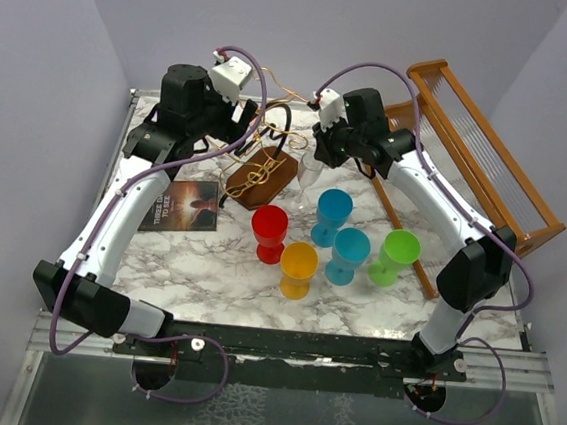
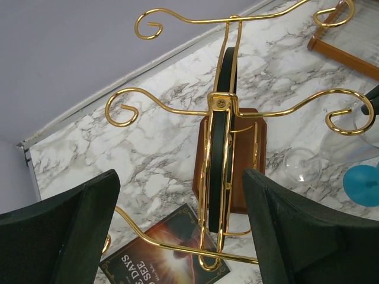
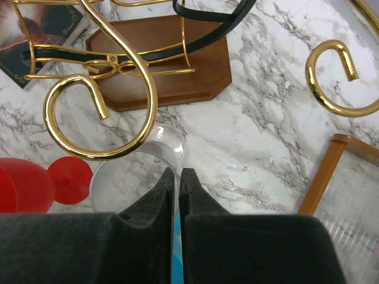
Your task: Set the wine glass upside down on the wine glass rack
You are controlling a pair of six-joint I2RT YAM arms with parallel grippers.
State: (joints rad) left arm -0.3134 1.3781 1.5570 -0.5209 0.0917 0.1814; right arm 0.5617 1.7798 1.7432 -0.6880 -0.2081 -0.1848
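Black right gripper (image 3: 177,177) has its fingers pressed together, tips at the clear wine glass (image 3: 130,177); a real pinch on the stem cannot be told. The glass is low at the marble table (image 1: 208,266), just beside the gold-wire wine glass rack (image 3: 204,56), under one scroll. Likely light, slick and brittle, so take it by the stem, gently. Left gripper (image 2: 180,177) is spread and empty, facing the rack.

Counts:
- five plastic goblets: red (image 1: 269,226), yellow (image 1: 299,264), green (image 1: 398,252), two blue (image 1: 333,209) (image 1: 350,251)
- one book (image 1: 181,206)
- one wine glass
- one wire rack
- one slatted wooden rack (image 1: 480,151)
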